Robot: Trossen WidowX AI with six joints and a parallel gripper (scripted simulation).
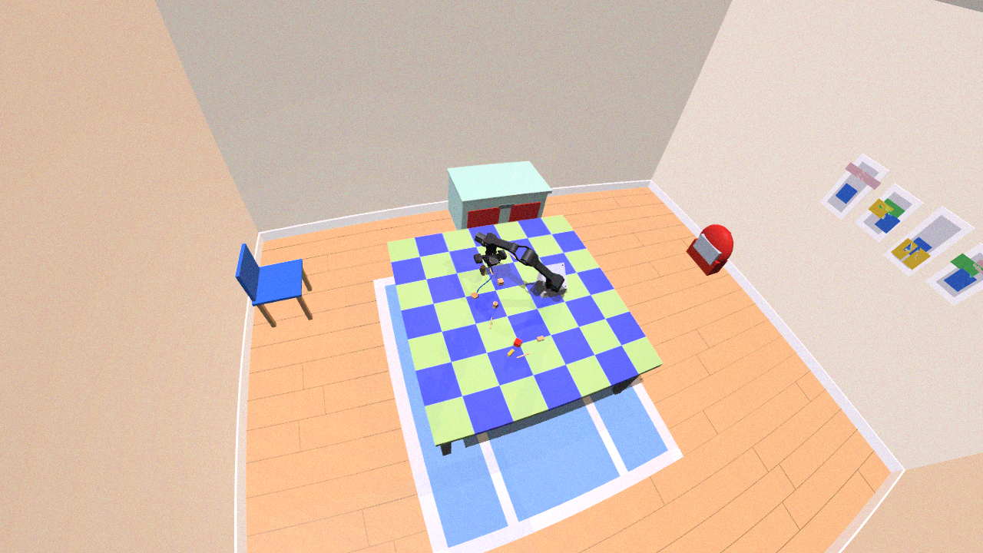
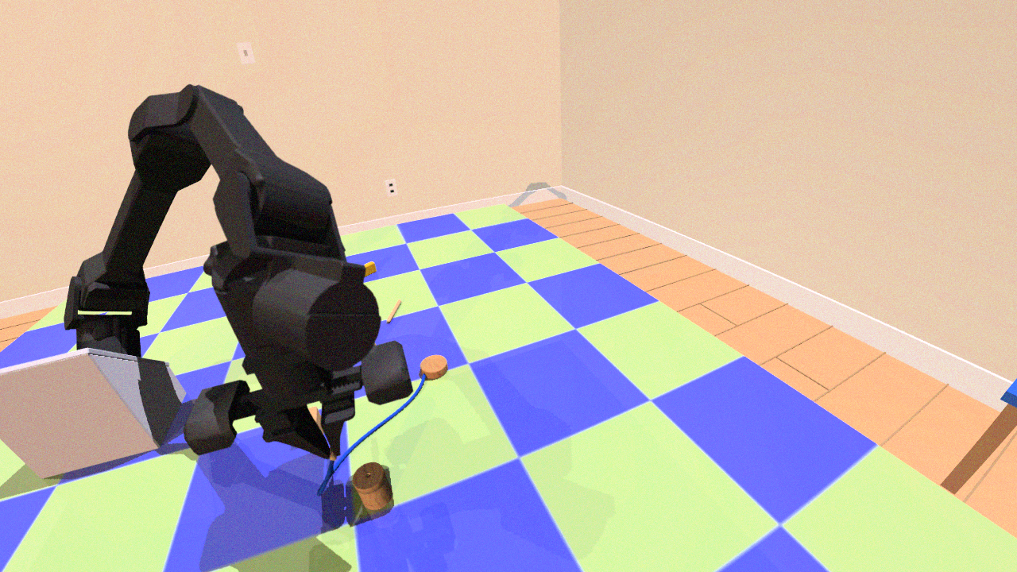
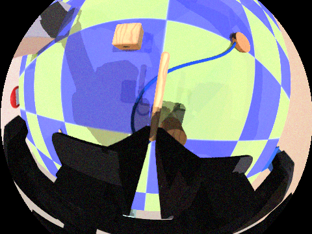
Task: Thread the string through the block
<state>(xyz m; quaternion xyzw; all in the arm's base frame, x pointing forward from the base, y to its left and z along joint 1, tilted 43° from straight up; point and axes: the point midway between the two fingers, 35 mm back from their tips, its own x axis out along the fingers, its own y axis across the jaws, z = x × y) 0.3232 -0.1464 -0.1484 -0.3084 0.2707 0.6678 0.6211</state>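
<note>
My gripper is shut on the wooden stick above the table. The stick's free end points up in the wrist view, just right of and below the block. The blue string curves from near the fingertips to the round wooden button. The wooden block stands on the table ahead, its dark hole partly visible low on the face toward the gripper. The string passes outside the block. The arm mostly hides the block in the exterior view.
A wooden spool stands close beside the fingers. Farther off are a small wooden cylinder, a loose stick, a red cube, a yellow piece, a flat wooden piece and another stick.
</note>
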